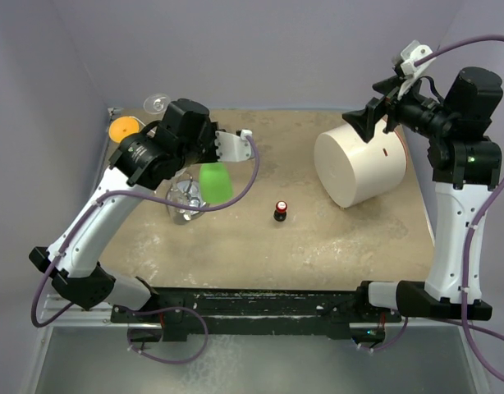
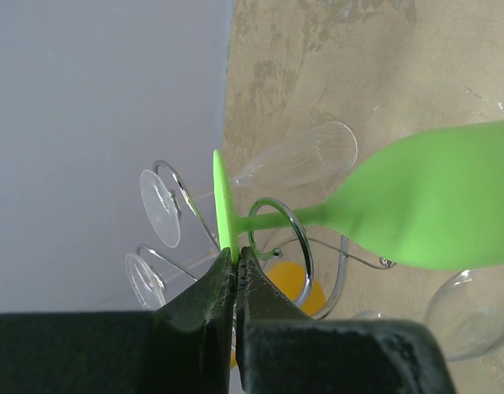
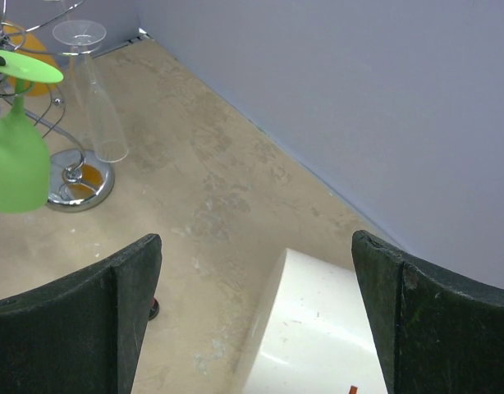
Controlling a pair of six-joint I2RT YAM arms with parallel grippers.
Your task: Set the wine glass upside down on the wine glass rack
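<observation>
The wine glass (image 1: 215, 182) is green and hangs upside down, bowl (image 2: 437, 197) low. Its stem passes through a curled wire arm (image 2: 305, 246) of the silver wine glass rack (image 1: 185, 201). My left gripper (image 2: 237, 256) is shut on the edge of the glass's flat foot (image 2: 223, 201). From above, that gripper (image 1: 223, 158) sits right over the rack. My right gripper (image 1: 367, 119) is open and holds nothing, high at the back right, far from the rack. Its view shows the wine glass (image 3: 14, 164) beside the rack's shiny disc base (image 3: 80, 185).
Clear glasses (image 2: 162, 208) hang upside down on other rack arms, one being a tall flute (image 3: 100, 107). A big white cylinder (image 1: 359, 168) lies on its side under my right gripper (image 3: 256, 242). A small red-and-black object (image 1: 281, 211) stands mid-table. An orange glass hangs on the left side of the rack.
</observation>
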